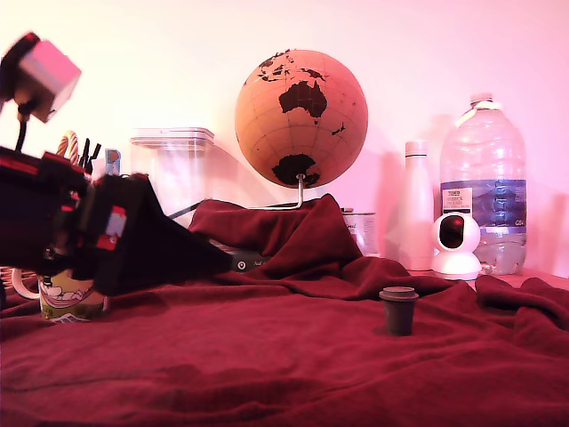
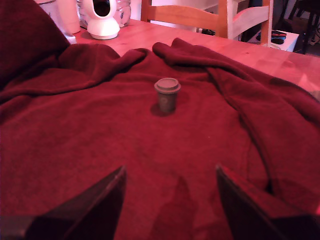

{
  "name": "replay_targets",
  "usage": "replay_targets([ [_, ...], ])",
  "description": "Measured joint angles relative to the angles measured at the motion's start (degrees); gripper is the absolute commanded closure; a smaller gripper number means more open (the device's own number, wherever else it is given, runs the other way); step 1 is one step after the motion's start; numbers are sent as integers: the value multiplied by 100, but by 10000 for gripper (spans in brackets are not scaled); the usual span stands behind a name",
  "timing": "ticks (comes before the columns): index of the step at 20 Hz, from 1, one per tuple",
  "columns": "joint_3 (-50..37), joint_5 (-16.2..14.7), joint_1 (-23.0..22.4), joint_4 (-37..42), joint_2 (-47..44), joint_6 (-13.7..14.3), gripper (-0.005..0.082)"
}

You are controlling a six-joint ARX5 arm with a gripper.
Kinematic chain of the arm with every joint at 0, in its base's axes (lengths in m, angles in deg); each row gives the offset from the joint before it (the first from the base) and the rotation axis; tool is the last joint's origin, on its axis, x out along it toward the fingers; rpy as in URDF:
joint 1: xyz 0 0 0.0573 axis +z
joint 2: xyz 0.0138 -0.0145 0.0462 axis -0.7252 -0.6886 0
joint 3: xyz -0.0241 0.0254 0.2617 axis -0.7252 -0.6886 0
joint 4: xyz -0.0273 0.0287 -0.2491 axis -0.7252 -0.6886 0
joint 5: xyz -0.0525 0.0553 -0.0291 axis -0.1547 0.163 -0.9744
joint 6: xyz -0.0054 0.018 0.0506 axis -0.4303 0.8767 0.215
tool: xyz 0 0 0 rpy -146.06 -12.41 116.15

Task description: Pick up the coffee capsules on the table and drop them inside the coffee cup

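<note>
My jaws stand spread wide and empty; the capsule [image 2: 167, 94] sits upright on the cloth-covered surface [image 2: 75, 150], dead ahead between them, well apart.

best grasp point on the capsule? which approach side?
Grip the capsule on its tapered body just under the wide rim, which should stop it slipping down. It stands upright, rim up, alone on the red cloth. The open gripper already faces it, so probably come straight ahead and low; nothing stands beside it to block the fingers.
</note>
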Motion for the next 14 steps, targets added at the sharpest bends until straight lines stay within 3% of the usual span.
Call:
replay_targets([
  [14,1016,28,-553,94,-1379,-15,249],
])
